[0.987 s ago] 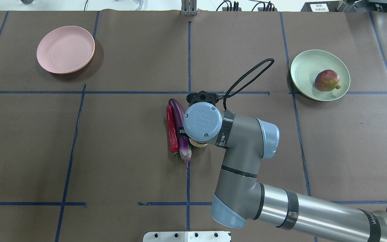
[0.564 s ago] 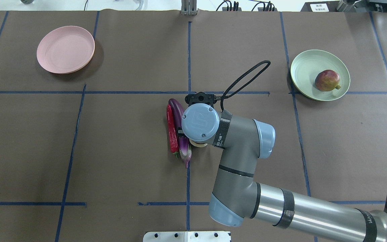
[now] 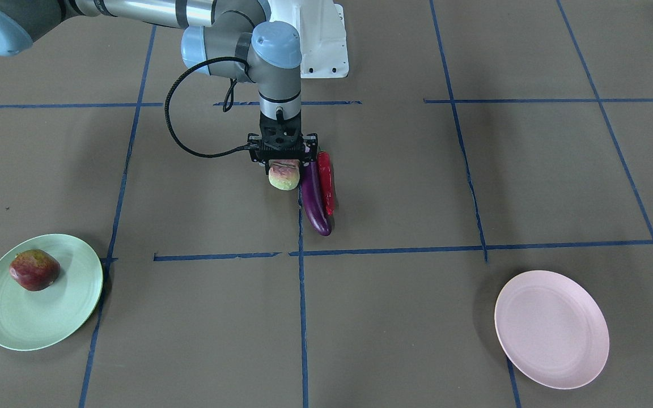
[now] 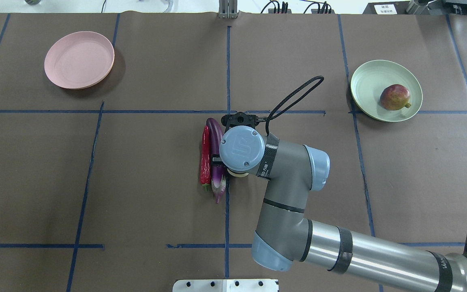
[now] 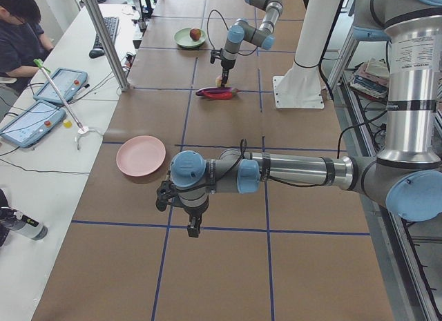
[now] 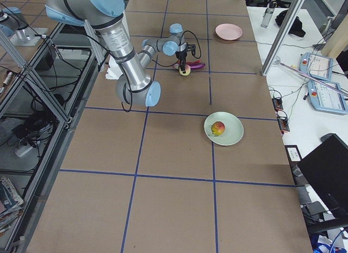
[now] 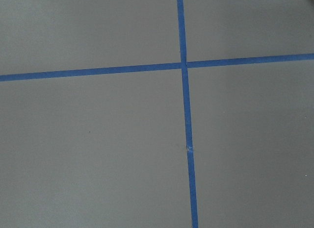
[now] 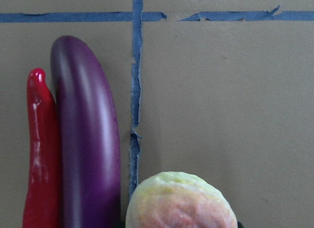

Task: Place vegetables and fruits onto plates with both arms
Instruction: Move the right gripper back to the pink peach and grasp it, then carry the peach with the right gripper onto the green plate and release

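My right gripper [image 3: 285,169] is down over the pale peach [image 3: 284,177], open, with a finger on each side of it; the peach fills the bottom of the right wrist view [image 8: 181,201]. The purple eggplant [image 3: 315,207] and red chili [image 3: 326,181] lie side by side against the gripper's outer finger. The pomegranate [image 3: 34,270] sits on the green plate [image 3: 71,317]. The pink plate [image 3: 553,328] holds nothing. My left gripper [image 5: 195,228] hangs over bare table near the pink plate; I cannot tell if it is open or shut.
The white base block [image 3: 321,39] stands at the robot's edge of the table. Blue tape lines cross the brown cover. A black cable loop [image 4: 294,97] sticks out from the right wrist. An operator and tablets [image 5: 59,86] are beside the table.
My right gripper has come down a little lower over the peach. The eggplant and chili have been nudged sideways and now lie straighter.
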Motion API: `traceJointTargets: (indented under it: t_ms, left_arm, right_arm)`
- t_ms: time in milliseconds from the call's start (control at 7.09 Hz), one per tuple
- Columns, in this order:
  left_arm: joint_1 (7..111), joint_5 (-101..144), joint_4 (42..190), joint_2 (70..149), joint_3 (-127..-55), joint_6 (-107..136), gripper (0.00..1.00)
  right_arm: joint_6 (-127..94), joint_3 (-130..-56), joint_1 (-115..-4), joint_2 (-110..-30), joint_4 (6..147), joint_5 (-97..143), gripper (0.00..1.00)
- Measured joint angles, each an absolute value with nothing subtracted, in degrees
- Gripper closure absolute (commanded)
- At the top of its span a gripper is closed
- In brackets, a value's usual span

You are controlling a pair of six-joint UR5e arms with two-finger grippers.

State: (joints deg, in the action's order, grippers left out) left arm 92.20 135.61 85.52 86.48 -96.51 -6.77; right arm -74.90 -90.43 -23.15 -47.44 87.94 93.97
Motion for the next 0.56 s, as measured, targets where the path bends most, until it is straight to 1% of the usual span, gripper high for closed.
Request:
traceJointTargets:
  t_ms: [282,564]
  left_arm:
    - [92.2,135.6,85.5,86.5,-96.5,-6.8,0.0]
    - [92.2,135.6,85.5,86.5,-96.5,-6.8,0.0]
  right_arm:
    - [-71.4,-91.9,-28.9,-47.8,88.1,99.2,0.95]
    - [-59.1,-91.6,-39.0,-50.2,88.1,105.9,0.95]
